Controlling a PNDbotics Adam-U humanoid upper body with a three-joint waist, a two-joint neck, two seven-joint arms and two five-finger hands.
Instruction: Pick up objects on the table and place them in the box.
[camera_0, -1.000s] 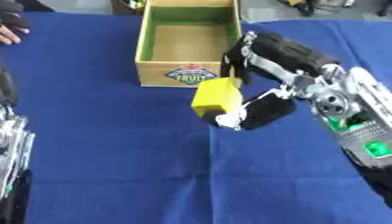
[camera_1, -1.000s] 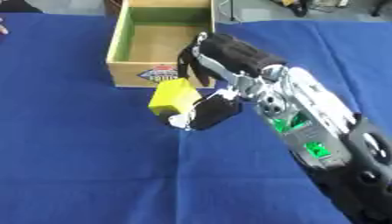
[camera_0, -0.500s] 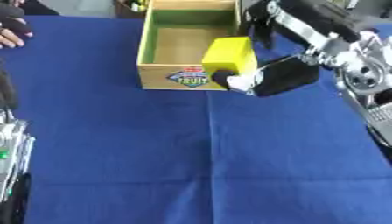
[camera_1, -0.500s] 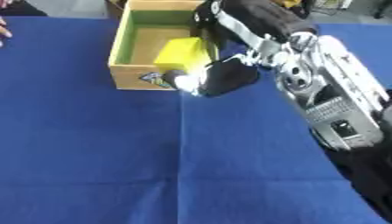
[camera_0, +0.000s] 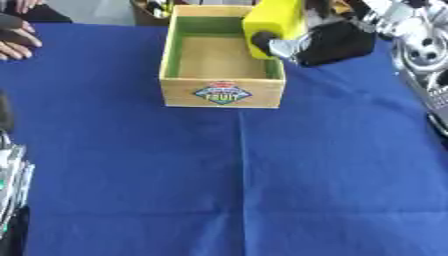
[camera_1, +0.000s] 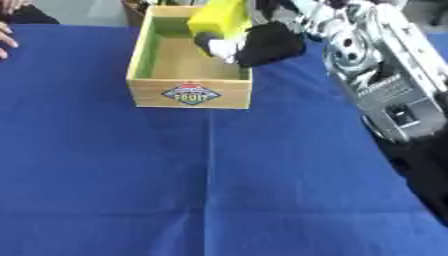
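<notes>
Yellow block (camera_0: 273, 21) is held high in the air on the near side of the wooden box (camera_0: 222, 93), only overlapping the box's far right part in the views. Its long axis runs roughly upright in the views, leaning a bit, top end toward the far edge of the table. Right hand (camera_0: 325, 42) grasps it, black thumb and fingers wrapped on the block's right and lower side, a dark fingertip pressed on its lower front face. Block is plain bright yellow, boxy with flat faces, no marks visible; its upper end is cut off by the frame in the left eye view.

Box is open-topped, light wood, green-tinted inner walls, bare bottom showing, diamond-shaped fruit label (camera_0: 222, 93) on the near wall. It sits on a blue cloth (camera_0: 236, 190) with fold creases, covering the table. Right forearm (camera_1: 385, 85), silver and black, comes in from the upper right. A person's hand (camera_0: 15, 42) rests at the far left edge, well apart from the box. Part of the left arm (camera_0: 10, 200) shows at the lower left edge; cannot tell its fingers. Nothing lies between block and box opening
</notes>
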